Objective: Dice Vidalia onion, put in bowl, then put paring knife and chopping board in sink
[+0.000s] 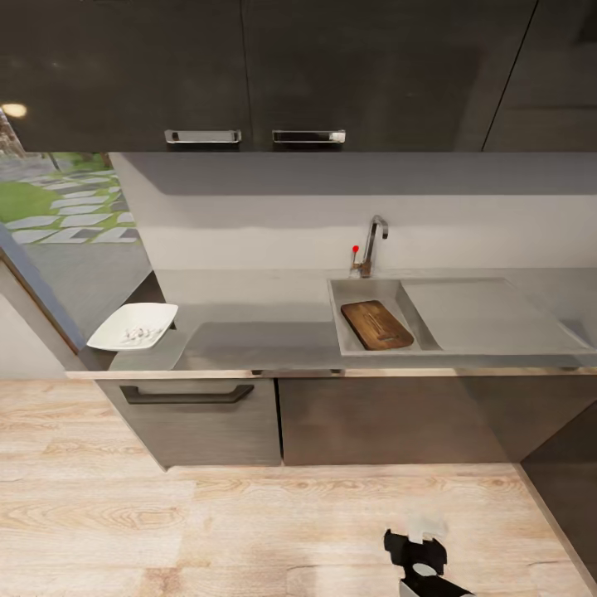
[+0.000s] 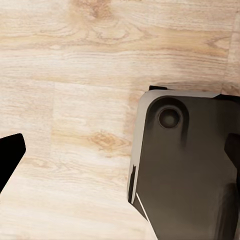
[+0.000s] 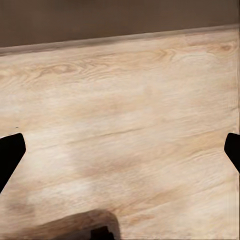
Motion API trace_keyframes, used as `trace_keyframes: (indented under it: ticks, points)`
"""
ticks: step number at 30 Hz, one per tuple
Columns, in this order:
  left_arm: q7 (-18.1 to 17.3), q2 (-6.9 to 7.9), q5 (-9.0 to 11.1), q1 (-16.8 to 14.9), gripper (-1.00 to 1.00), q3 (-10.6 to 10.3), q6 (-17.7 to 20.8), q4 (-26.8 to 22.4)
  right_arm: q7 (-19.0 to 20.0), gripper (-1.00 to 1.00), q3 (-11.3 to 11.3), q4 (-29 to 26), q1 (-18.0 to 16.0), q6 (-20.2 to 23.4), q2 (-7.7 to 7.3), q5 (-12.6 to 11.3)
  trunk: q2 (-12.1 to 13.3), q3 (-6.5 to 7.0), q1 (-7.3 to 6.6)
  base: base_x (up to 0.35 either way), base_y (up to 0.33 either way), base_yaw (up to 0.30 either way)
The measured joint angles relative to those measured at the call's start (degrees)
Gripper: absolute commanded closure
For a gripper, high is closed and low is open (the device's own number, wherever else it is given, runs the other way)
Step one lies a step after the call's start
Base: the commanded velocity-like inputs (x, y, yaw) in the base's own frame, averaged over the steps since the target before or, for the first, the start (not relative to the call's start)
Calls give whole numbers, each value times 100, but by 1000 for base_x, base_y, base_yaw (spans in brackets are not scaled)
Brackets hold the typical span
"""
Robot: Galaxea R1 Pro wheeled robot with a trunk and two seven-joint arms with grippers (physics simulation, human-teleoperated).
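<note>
Inside the grey steel sink (image 1: 348, 344) near the worktop's front edge lies the brown wooden chopping board (image 1: 376, 324), seemingly stiff, light, best gripped by its rim; both claws, spread wide and empty, hang above the floor.

- I'm standing in a home kitchen: a grey countertop (image 1: 274, 344) runs over dark cabinet fronts (image 1: 390, 419)
- A steel sink (image 1: 464, 319) with a chrome tap (image 1: 375, 242) is set into it
- Dark wall cupboards (image 1: 249, 75) hang above, over a pale wood-plank floor (image 1: 207, 531)
</note>
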Motion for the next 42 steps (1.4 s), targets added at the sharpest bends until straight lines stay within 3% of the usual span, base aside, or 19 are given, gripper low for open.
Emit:
trace_keyframes:
  ticks: [4, 7, 9, 12, 16, 18, 24, 31, 39, 42]
  points:
    - [0, 0, 0, 0, -100, 1, 0, -9, 29, -100, -8, 92, 401, -17, -22, 0, 0, 0, 0, 0, 0, 0]
    - [6, 6, 0, -1, -100, 1, 0, -19, 137, -100, -13, 113, 775, -111, -143, -1, 0, 0, 0, 0, 0, 0]
    - [13, 10, 1, 0, -100, 7, 0, -20, 463, -100, -15, 134, 1143, -190, -287, -4, 0, -1, 0, 0, 0, 0]
    - [22, 104, 9, -53, -100, 17, 12, 72, 1067, -100, -1, 138, 2048, -273, -355, 25, -1, -1, 0, 0, 0, 0]
    - [28, 101, 19, -217, -100, 17, 26, 294, 1683, -100, 17, 140, 2610, -285, -365, 50, -1, 0, 0, 0, 0, 0]
    - [29, 26, 36, -284, -100, 15, 36, 485, 1895, -100, 27, 142, 2767, -281, -361, 150, -1, 0, 0, 0, 0, 0]
    - [31, -188, 44, -316, -100, 15, 41, 1265, 2121, -100, 35, 135, 2872, -251, -352, 331, -1, 0, 0, 0, 0, 0]
    - [20, -214, 51, -318, -100, 3, 40, 2180, 2127, -100, 25, 128, 2878, -252, -352, 341, -1, 1, 0, 0, 0, 0]
    - [17, -266, 55, -319, -100, -13, 42, 2464, 2101, -100, 15, 129, 2885, -238, -351, 333, -1, 60, 0, 0, 0, 0]
    - [19, -259, 55, -318, -100, -9, 42, 2795, 2098, -100, 14, 129, 2885, -236, -351, 333, -1, 87, 0, 0, 0, 0]
